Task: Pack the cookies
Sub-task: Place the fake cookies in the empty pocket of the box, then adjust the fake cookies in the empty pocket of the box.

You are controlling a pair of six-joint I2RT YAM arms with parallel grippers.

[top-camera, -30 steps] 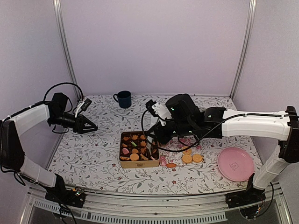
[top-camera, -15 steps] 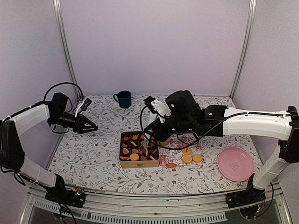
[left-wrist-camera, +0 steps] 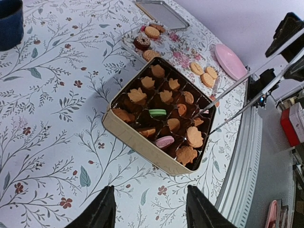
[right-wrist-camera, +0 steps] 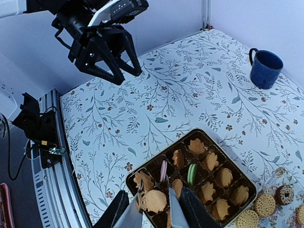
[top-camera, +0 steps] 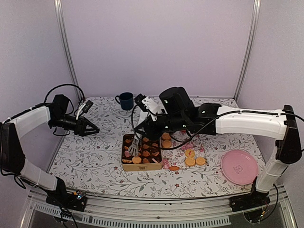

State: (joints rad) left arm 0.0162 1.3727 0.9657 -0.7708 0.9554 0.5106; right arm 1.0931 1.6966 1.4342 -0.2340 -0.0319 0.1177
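Observation:
An open gold box [top-camera: 141, 167] holds several cookies: golden leaf shapes, one pink, one green. It also shows in the left wrist view [left-wrist-camera: 142, 142] and the right wrist view [right-wrist-camera: 190, 132]. My right gripper [top-camera: 133, 150] hovers over the box's near-left corner with its long thin fingers part open over a round golden cookie [right-wrist-camera: 154, 201]. Loose cookies [top-camera: 195, 161] lie right of the box. My left gripper [top-camera: 91, 128] is open and empty above the table, well left of the box [left-wrist-camera: 149, 190].
A pink plate [top-camera: 239, 166] lies at the near right. A blue mug [top-camera: 126, 100] stands at the back, left of centre. A grey tray [left-wrist-camera: 161, 14] lies at the back right. The table's front rail runs along the near edge.
My right arm has shifted left from the box's right part to above the box's near-left corner. The left arm has not moved.

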